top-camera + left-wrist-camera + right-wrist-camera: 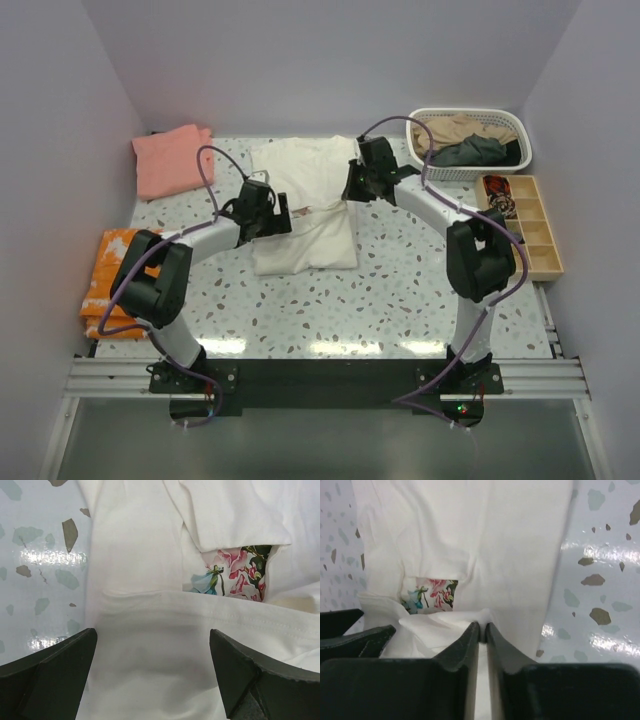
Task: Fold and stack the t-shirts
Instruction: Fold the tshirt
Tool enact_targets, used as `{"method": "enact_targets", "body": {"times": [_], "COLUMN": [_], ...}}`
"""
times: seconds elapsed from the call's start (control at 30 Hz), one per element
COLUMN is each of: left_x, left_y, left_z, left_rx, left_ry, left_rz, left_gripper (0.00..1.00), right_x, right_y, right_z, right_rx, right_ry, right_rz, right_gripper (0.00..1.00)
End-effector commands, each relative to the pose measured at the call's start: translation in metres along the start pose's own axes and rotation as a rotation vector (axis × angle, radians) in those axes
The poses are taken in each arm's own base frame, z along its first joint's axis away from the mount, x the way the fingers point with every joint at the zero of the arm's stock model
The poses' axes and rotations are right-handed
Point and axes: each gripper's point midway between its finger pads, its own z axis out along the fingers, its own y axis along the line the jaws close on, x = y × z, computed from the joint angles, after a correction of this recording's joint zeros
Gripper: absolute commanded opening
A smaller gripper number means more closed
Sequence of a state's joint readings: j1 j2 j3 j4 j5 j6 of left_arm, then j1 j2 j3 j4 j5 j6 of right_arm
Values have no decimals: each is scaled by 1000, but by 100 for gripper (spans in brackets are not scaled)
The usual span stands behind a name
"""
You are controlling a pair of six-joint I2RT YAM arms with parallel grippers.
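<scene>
Reaching inward from either side, both arms bent at the elbow over the cream shirt [305, 245], which lay part-folded mid-worktop [400, 300]. The left gripper [152, 645] hovered low above the shirt's near layer with jaws spread wide. The right gripper [481, 627] pointed steeply down, pinching a fold of cloth beside the rose print [432, 595]. The pink shirt [172, 160] lay folded at the far-left corner.

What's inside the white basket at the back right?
A tan garment and a dark grey one lie crumpled in the basket. Anything beneath them, and the basket floor, is covered.
</scene>
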State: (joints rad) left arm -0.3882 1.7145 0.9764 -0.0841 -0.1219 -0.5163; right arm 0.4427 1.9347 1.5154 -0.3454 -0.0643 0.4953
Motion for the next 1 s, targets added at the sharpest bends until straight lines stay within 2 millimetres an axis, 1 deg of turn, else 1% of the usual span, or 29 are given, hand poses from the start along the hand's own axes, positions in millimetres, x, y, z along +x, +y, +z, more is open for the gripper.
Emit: {"method": "enact_targets", "body": {"times": [0.0, 0.03, 0.07, 0.1, 0.13, 0.2, 0.27, 0.3, 0.37, 0.4, 0.43, 0.47, 0.5, 0.53, 0.57, 0.63, 0.7, 0.8, 0.9, 0.93, 0.97], "left_x": [-31, -38, -38, -40, -47, -48, -46, -44, -42, -39, -37, -35, -30, -28, -26, -26, -26, -27, -25, -26, -27], "left_y": [1, 2, 6, 7, 9, 14, 16, 16, 16, 16, 15, 14, 11, 10, 9, 1, -3, -3, -2, -3, -4], "left_z": [-11, -17, -19, -21, -28, -31, -32, -31, -29, -26, -23, -21, -15, -12, -9, -1, 5, 12, 19, 20, 20], "left_rx": [-18, -25, -38, -44, -54, -68, -79, -81, -81, -76, -69, -63, -47, -40, -36, 6, 32, 37, 34, 35, 39], "left_ry": [-115, -144, -152, -165, -195, -209, -199, -192, -188, -180, -174, -164, -139, -129, -118, -121, -132, -147, -148, -150, -155], "left_rz": [-43, -48, -49, -47, -48, -31, -22, -17, -20, -19, -18, -17, -10, -6, -4, 2, 9, 24, 38, 41, 41], "left_gripper": [100, 100, 100, 100, 100, 100, 100, 100, 100, 100, 100, 100, 100, 100, 100, 100, 100, 100, 90, 81, 75], "right_x": [-33, -45, -44, -49, -47, -53, -39, -37, -21, -16, -6, -2, 4, 12, 16, 26, 30, 37, 44, 47, 49], "right_y": [1, 1, -2, 0, -4, 0, -2, -2, -8, -8, -11, -12, -8, -11, -10, -9, -7, -7, -10, -11, -12], "right_z": [11, 8, 7, -1, -3, -19, -23, -26, -23, -22, -19, -16, -13, -8, -6, 0, 3, 6, 7, 6, 6], "right_rx": [35, 56, 71, 71, 79, 60, 46, 44, 48, 34, 31, 24, -7, -9, -17, -42, -60, -77, -73, -73, -72], "right_ry": [-72, -104, -95, -116, -119, -149, -109, -106, -60, -43, -20, -13, 9, 30, 42, 73, 81, 100, 118, 123, 127], "right_rz": [-1, -6, -30, -40, -60, -86, -115, -120, -138, -141, -145, -146, -146, -144, -142, -138, -134, -131, -136, -138, -139], "right_gripper": [33, 38, 41, 42, 43, 51, 52, 52, 52, 52, 52, 52, 52, 52, 52, 52, 52, 52, 51, 51, 51]}}
